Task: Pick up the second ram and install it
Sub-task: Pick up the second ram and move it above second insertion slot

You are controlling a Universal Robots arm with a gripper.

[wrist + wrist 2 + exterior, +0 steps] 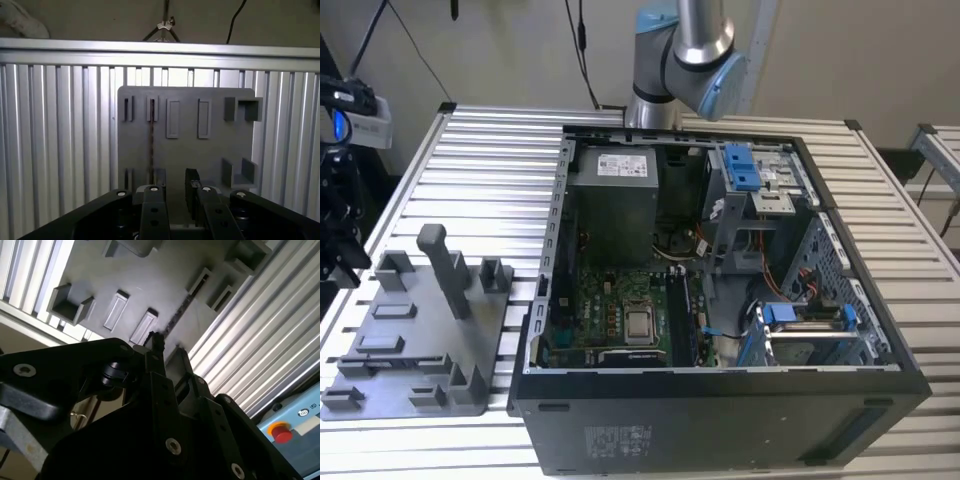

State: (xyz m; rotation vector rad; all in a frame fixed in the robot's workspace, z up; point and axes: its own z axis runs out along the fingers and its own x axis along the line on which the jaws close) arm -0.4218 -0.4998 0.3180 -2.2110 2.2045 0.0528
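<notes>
The black two-fingered gripper (176, 175) hangs over a flat grey plastic fixture tray (210, 150) on the ribbed aluminium table (60, 140), its fingers (160, 179) apart with nothing clamped between them. The second ram (151, 140), a long thin dark circuit strip seen edge-on, stands in a tray slot just below and ahead of the gripper, in line with one finger rather than the gap. In the second wrist view it runs up close to that fingertip, contact not determinable
</notes>
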